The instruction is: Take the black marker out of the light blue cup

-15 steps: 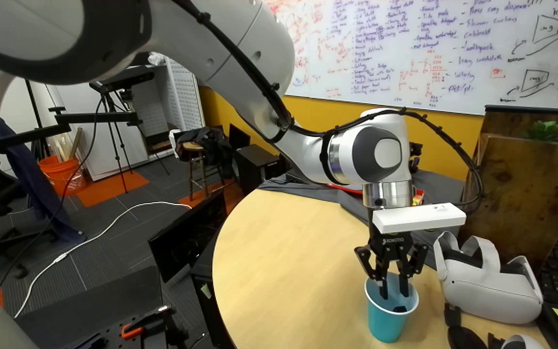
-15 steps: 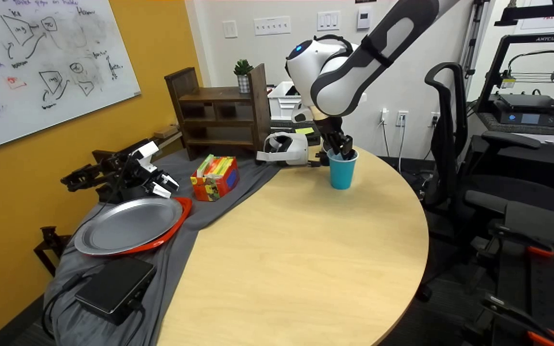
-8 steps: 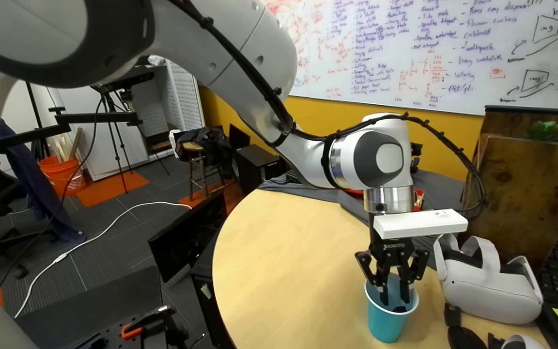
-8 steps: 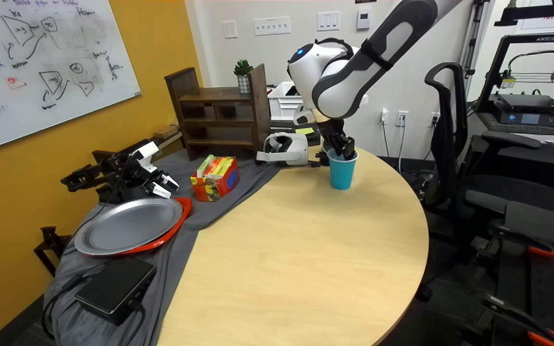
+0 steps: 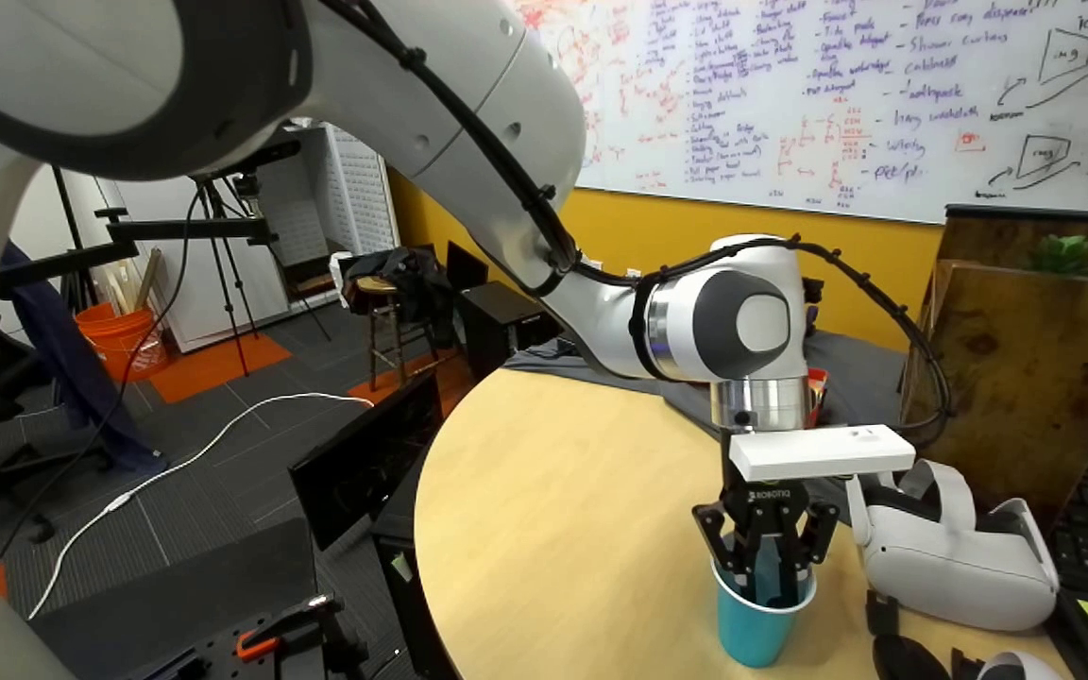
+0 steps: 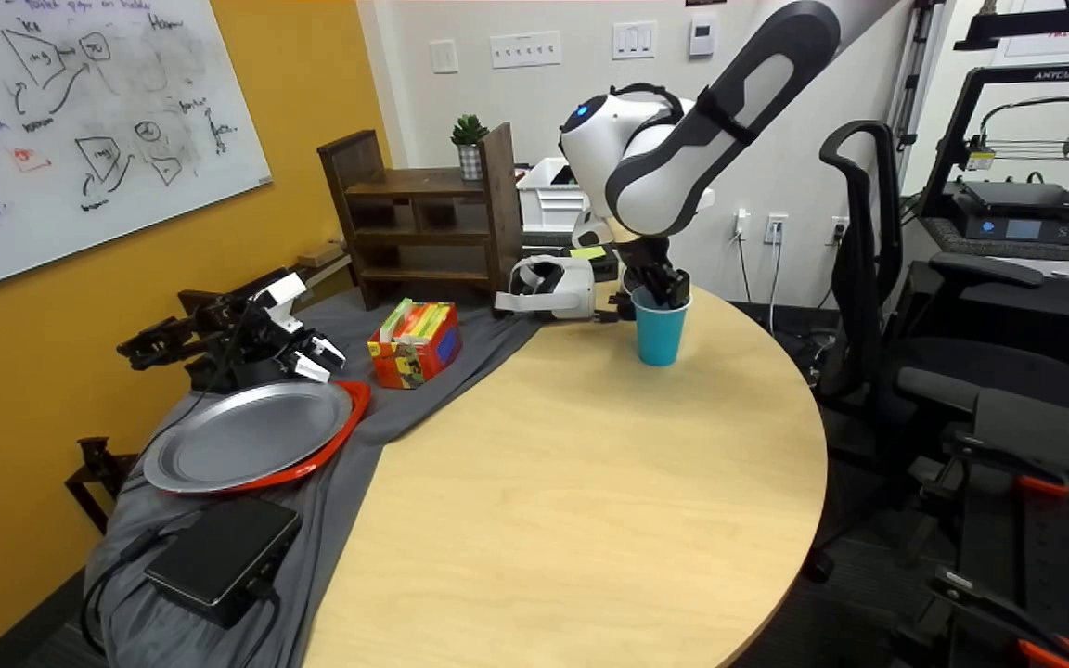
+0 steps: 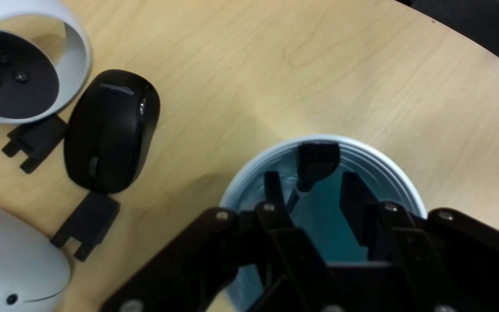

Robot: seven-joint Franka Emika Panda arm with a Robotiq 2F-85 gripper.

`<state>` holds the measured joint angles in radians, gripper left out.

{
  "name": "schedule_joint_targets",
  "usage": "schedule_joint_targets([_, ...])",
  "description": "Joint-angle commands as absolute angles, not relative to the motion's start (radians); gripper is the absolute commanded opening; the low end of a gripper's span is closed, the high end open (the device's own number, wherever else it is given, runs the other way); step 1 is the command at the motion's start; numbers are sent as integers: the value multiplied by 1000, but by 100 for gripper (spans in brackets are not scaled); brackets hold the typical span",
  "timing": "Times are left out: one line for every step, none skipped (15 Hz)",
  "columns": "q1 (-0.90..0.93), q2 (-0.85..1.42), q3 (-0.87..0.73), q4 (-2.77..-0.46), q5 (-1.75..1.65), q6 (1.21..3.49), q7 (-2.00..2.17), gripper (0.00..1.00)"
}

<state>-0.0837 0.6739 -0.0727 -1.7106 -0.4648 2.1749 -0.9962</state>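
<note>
We had the gripper lowered into the mouth of the light blue cup, its two fingers spread, with a gap of blue between their tips. The black marker was inside the cup, tilted, its thick dark end close to the rim and its thin part slanting down until the finger at the left of the wrist view hid it (whether the two touched, we could not tell). The cup stood upright on the pale wooden table. Near it, in an exterior view, sat a white headset, and in the wrist view a black mouse lay beside a white ringed controller. Farther off we saw a dark wooden shelf bearing a potted plant, a red box on grey cloth, and a silver tray on a red tray.
</note>
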Motion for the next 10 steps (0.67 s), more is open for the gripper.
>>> schedule_joint_targets([-76,683,-80,-1693,-484,2142,-976,44])
schedule_joint_targets([-76,684,-81,-1694,-485,2143,-974,45])
schedule_joint_targets([-75,684,-82,-1695,-486,2143,-973,41])
schedule_joint_targets([-75,683,-83,-1695,-487,2143,-972,29])
schedule_joint_targets([-74,682,-83,-1697,-489,2144,-972,23])
schedule_joint_targets([-74,681,-83,-1697,-489,2145,-971,13])
schedule_joint_targets([-73,680,-83,-1697,-490,2145,-970,4])
schedule_joint_targets([-72,680,-84,-1698,-492,2145,-969,1])
schedule_joint_targets([-72,679,-84,-1698,-492,2146,-969,0])
schedule_joint_targets([-71,679,-85,-1699,-493,2146,-967,0])
